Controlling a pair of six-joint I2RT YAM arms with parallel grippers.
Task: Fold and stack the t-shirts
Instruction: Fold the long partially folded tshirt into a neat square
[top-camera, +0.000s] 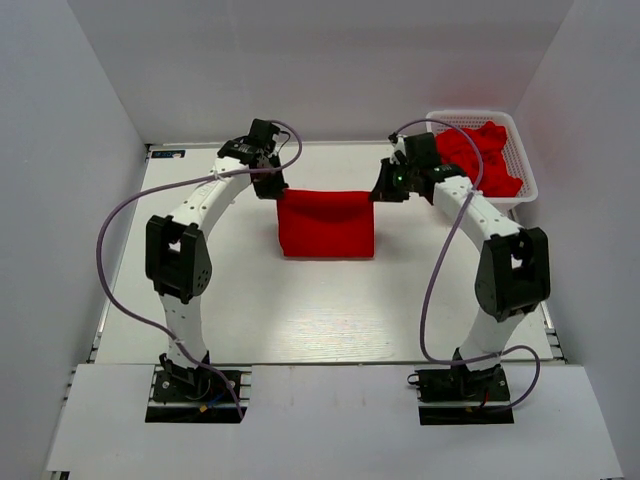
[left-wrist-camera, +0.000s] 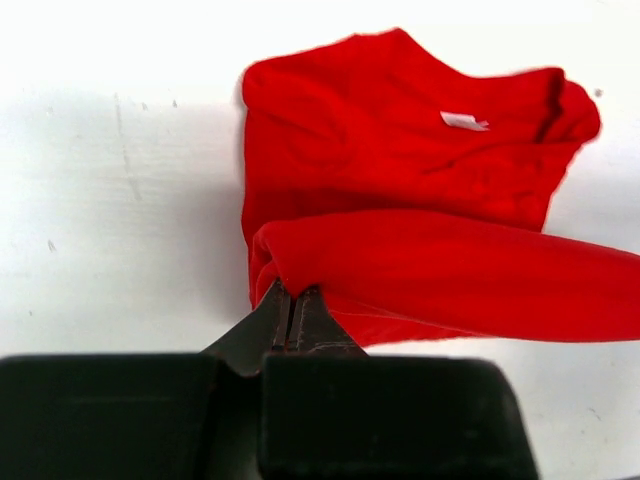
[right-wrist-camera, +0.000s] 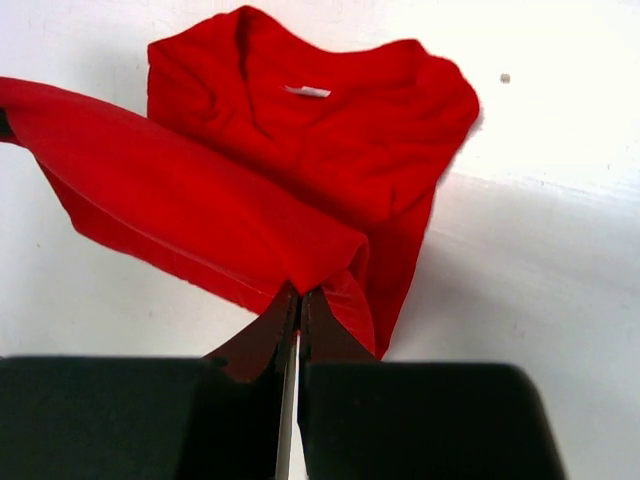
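1. At the far middle of the table (top-camera: 300, 320), between the two arms, lies a red t-shirt (top-camera: 327, 228). It is partly folded, and one edge is lifted off the surface.
2. The left gripper (left-wrist-camera: 293, 300) is clenched on the left corner of that lifted edge. Its dark jaws meet almost flush, with only a thin fold of red cloth nipped between the tips.
3. The right gripper (right-wrist-camera: 298, 298) is clamped the same way on the right corner. Its jaws are pressed together, and the cloth bunches just above the tips.
4. Between the two grips the held edge runs as a smooth, rolled band. It hangs over the rest of the garment, which rests flat on the table with its neckline showing in both wrist views.
5. A small white label (left-wrist-camera: 464, 121) sits inside the neckline. Anything printed on it is too small and blurred to read.
6. At the far right corner a white mesh basket (top-camera: 527, 172) holds a rumpled heap of more red shirts (top-camera: 478, 150). It stands just behind the right arm's wrist and apart from the t-shirt on the table.
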